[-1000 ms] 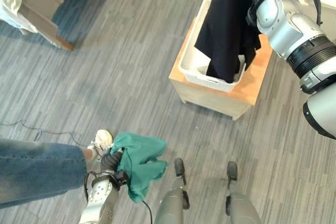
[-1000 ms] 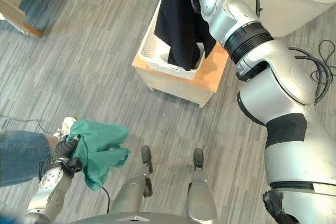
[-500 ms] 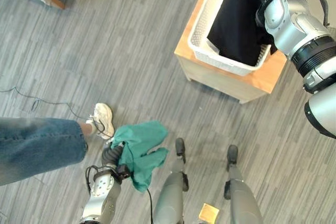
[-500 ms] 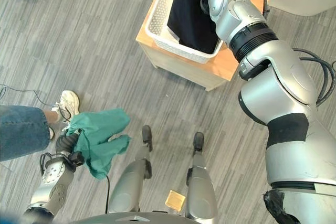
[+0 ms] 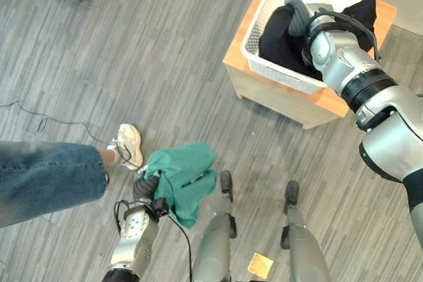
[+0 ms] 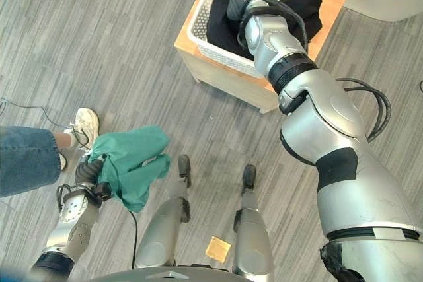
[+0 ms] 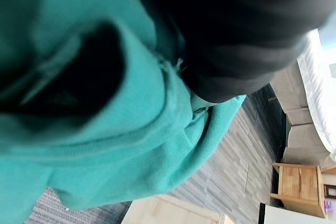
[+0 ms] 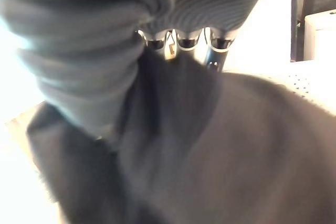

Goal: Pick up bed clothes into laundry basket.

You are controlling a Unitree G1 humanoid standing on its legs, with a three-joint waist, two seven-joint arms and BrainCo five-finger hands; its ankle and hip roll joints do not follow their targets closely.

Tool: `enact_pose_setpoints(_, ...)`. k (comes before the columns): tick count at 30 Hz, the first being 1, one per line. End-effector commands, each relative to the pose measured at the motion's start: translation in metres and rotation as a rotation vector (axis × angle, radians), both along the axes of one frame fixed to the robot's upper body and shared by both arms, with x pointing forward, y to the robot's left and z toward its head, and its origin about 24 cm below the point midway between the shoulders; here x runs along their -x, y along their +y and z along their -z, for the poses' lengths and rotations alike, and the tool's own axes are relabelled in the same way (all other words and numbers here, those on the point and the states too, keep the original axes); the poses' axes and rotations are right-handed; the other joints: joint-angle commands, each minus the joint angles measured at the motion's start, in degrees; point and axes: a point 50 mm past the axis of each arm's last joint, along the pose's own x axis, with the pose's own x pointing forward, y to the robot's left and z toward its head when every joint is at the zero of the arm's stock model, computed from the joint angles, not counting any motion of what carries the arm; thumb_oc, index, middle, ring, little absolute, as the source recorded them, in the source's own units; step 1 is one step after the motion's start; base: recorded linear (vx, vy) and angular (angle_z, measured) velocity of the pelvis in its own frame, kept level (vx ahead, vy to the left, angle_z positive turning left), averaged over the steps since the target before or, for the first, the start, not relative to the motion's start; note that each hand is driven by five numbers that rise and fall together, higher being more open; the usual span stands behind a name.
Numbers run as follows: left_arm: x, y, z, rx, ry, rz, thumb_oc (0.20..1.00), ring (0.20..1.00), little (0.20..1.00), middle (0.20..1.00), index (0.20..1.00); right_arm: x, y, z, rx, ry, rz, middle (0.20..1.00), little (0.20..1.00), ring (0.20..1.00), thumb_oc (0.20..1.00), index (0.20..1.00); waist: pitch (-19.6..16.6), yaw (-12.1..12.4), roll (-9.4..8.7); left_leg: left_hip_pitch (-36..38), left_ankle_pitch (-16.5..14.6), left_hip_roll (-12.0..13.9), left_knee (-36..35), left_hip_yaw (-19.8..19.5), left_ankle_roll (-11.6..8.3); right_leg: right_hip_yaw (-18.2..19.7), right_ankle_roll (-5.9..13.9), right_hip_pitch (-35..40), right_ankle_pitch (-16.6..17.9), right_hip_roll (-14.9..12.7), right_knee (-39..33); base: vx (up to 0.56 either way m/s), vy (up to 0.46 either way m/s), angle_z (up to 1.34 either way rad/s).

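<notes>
grey floor; left robot hand (image 5: 147, 187) clutches green cloth (image 5: 183, 179); right robot hand (image 5: 299, 10), grip unclear, on black garment (image 5: 281, 39) in basket (image 5: 263, 61).

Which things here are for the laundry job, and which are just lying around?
For the job:
black garment in the white laundry basket
green garment in the left hand
right hand on the black garment

Just around:
wooden stand
person's leg and shoe
floor cable

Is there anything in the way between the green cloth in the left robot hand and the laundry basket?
Only bare floor lies between the green cloth and the laundry basket. Inside the basket, the right robot hand sits on the black garment.
</notes>
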Motion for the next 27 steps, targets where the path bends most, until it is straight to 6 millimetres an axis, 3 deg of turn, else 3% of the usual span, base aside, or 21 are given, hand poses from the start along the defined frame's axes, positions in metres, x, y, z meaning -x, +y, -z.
enact_pose_setpoints(1, -0.006, 0.007, -0.021, -0.049, -0.100, 0.010, 0.200, 0.200, 0.200, 0.200, 0.200, 0.010, 0.011, -0.051, 0.069, -0.138, -0.011, 1.000, 1.000, 1.000, 1.000, 1.000, 2.49, 0.01, -2.06, 3.15, -0.73, -1.34, 0.26, -0.02, -3.43, 3.39, -2.34, -3.83, -4.52, 2.43, 6.55, 0.00, 0.000, 0.00)
enact_pose_setpoints(5, -0.011, 0.002, -0.024, -0.053, -0.114, 0.042, 0.200, 0.200, 0.200, 0.200, 0.200, 0.011, 0.011, -0.054, 0.064, -0.143, -0.010, 1.000, 1.000, 1.000, 1.000, 1.000, 1.71, -0.28, -1.57, 4.17, -1.11, -1.77, 0.26, 0.02, -3.31, 3.50, -2.24, -2.87, -4.92, 2.02, 6.73, 0.01, 0.018, 0.00)
enact_pose_setpoints(9, -0.012, -0.002, -0.023, -0.052, -0.111, 0.075, 0.200, 0.200, 0.200, 0.200, 0.200, 0.014, -0.009, -0.065, 0.051, -0.176, 0.033, 1.000, 1.000, 1.000, 1.000, 1.000, 0.48, -0.43, -0.71, 5.63, -1.57, -2.52, 0.26, 0.08, -2.94, 3.60, -2.03, -1.39, -5.15, 1.36, 6.80, 0.01, 0.036, 0.03)
enact_pose_setpoints(11, -0.014, -0.010, -0.020, -0.050, -0.096, 0.128, 0.200, 0.200, 0.200, 0.200, 0.200, 0.015, -0.018, -0.057, -0.216, -0.148, -0.062, 1.000, 1.000, 1.000, 1.000, 1.000, -0.90, -0.73, 0.47, 7.55, -2.24, -3.16, 0.26, -0.52, -2.58, 3.03, -1.74, 0.93, -5.65, 0.56, 6.75, 0.04, 0.063, 0.11)
enact_pose_setpoints(14, -0.017, -0.012, -0.021, -0.061, -0.093, 0.156, 0.200, 0.200, 0.200, 0.200, 0.200, 0.015, -0.013, -0.052, -0.262, -0.122, -0.114, 1.000, 1.000, 1.000, 1.000, 1.000, -2.22, -0.86, 0.66, 8.33, -2.45, -3.37, 0.26, -0.54, -2.21, 3.00, -1.67, 1.72, -5.42, 0.48, 6.40, 0.03, 0.042, 0.07)
enact_pose_setpoints(16, -0.019, -0.015, -0.021, -0.051, -0.093, 0.162, 0.200, 0.200, 0.200, 0.200, 0.200, 0.020, -0.017, -0.041, -0.462, -0.113, -0.233, 1.000, 1.000, 1.000, 1.000, 1.000, -3.83, -1.76, 0.72, 10.56, -3.45, -3.38, 0.26, -0.12, -1.61, 3.20, -1.47, 3.81, -5.34, 0.23, 5.86, 0.07, 0.072, 0.01)
enact_pose_setpoints(17, -0.019, -0.014, -0.021, -0.053, -0.091, 0.164, 0.200, 0.200, 0.200, 0.200, 0.200, 0.020, -0.018, -0.040, -0.465, -0.112, -0.232, 1.000, 1.000, 1.000, 1.000, 1.000, -3.83, -1.67, 0.61, 10.71, -3.50, -3.39, 0.26, -0.11, -1.60, 3.21, -1.46, 4.00, -5.33, 0.22, 5.77, 0.08, 0.065, -0.03)
enact_pose_setpoints(18, -0.019, -0.017, -0.018, -0.041, -0.080, 0.164, 0.200, 0.200, 0.200, 0.200, 0.200, 0.028, -0.007, -0.024, -0.583, -0.091, -0.372, 1.000, 1.000, 1.000, 1.000, 1.000, -5.06, -2.75, 0.54, 12.22, -4.22, -3.26, 0.26, 0.67, -1.20, 3.52, -1.30, 5.29, -5.18, 0.14, 5.23, 0.11, 0.080, -0.08)
enact_pose_setpoints(19, -0.018, -0.016, -0.017, -0.033, -0.072, 0.154, 0.200, 0.200, 0.200, 0.200, 0.200, 0.039, -0.010, -0.014, -0.642, -0.095, -0.448, 1.000, 1.000, 1.000, 1.000, 1.000, -5.67, -3.85, 0.34, 13.79, -5.03, -3.17, 0.26, 1.39, -1.02, 3.98, -1.09, 6.59, -5.30, 0.14, 4.88, 0.10, 0.079, -0.10)
enact_pose_setpoints(21, -0.017, -0.016, -0.015, -0.027, -0.059, 0.153, 0.200, 0.200, 0.200, 0.200, 0.200, 0.046, -0.011, -0.005, -0.659, -0.072, -0.485, 1.000, 1.000, 1.000, 1.000, 1.000, -6.60, -4.18, 0.08, 14.30, -5.25, -3.12, 0.26, 1.77, -0.73, 4.32, -1.08, 6.92, -5.00, 0.16, 4.53, 0.08, 0.052, -0.13)
enact_pose_setpoints(22, -0.010, -0.015, -0.010, -0.014, -0.035, 0.152, 0.200, 0.200, 0.200, 0.200, 0.200, 0.067, -0.021, 0.033, -0.817, 0.015, -0.599, 1.000, 1.000, 1.000, 1.000, 1.000, -8.03, -6.13, -0.37, 16.27, -6.13, -2.99, 0.26, 3.11, -0.20, 5.29, -0.90, 8.26, -5.04, 0.06, 4.48, 0.09, 0.052, -0.28)
enact_pose_setpoints(23, -0.010, -0.015, -0.010, -0.015, -0.034, 0.153, 0.200, 0.200, 0.200, 0.200, 0.200, 0.067, -0.022, 0.034, -0.818, 0.016, -0.597, 1.000, 1.000, 1.000, 1.000, 1.000, -8.10, -6.03, -0.42, 16.27, -6.14, -2.99, 0.26, 3.14, -0.20, 5.33, -0.90, 8.25, -5.04, 0.06, 4.46, 0.10, 0.080, -0.33)
enact_pose_setpoints(24, -0.008, -0.017, -0.006, -0.005, -0.018, 0.161, 0.200, 0.200, 0.200, 0.200, 0.200, 0.088, -0.030, 0.081, -0.970, 0.126, -0.658, 1.000, 1.000, 1.000, 1.000, 1.000, -9.26, -8.33, -0.38, 17.87, -6.88, -2.97, 0.26, 4.10, 0.32, 6.15, -0.67, 9.21, -5.16, -0.02, 4.47, 0.07, 0.062, -0.35)
enact_pose_setpoints(25, -0.006, -0.020, -0.005, -0.002, -0.013, 0.171, 0.200, 0.200, 0.200, 0.200, 0.200, 0.104, -0.034, 0.106, -1.039, 0.192, -0.675, 1.000, 1.000, 1.000, 1.000, 1.000, -10.14, -9.33, -0.52, 18.88, -7.33, -2.92, 0.26, 4.65, 0.51, 6.73, -0.52, 9.84, -5.24, -0.06, 4.42, 0.07, 0.063, -0.44)
enact_pose_setpoints(26, -0.005, -0.020, -0.004, -0.004, -0.007, 0.176, 0.200, 0.200, 0.200, 0.200, 0.200, 0.106, -0.036, 0.109, -1.044, 0.195, -0.668, 1.000, 1.000, 1.000, 1.000, 1.000, -10.37, -9.01, -0.65, 19.07, -7.41, -2.94, 0.26, 4.71, 0.51, 6.78, -0.50, 10.02, -5.28, -0.08, 4.36, 0.07, 0.055, -0.39)
enact_pose_setpoints(27, -0.004, -0.021, -0.002, -0.022, 0.004, 0.185, 0.200, 0.200, 0.200, 0.200, 0.200, 0.127, -0.046, 0.137, -1.074, 0.293, -0.654, 1.000, 1.000, 1.000, 1.000, 1.000, -12.17, -10.78, -0.74, 20.39, -8.11, -2.90, 0.26, 5.42, 0.68, 7.52, -0.20, 10.77, -5.28, -0.17, 3.98, 0.06, 0.048, -0.36)
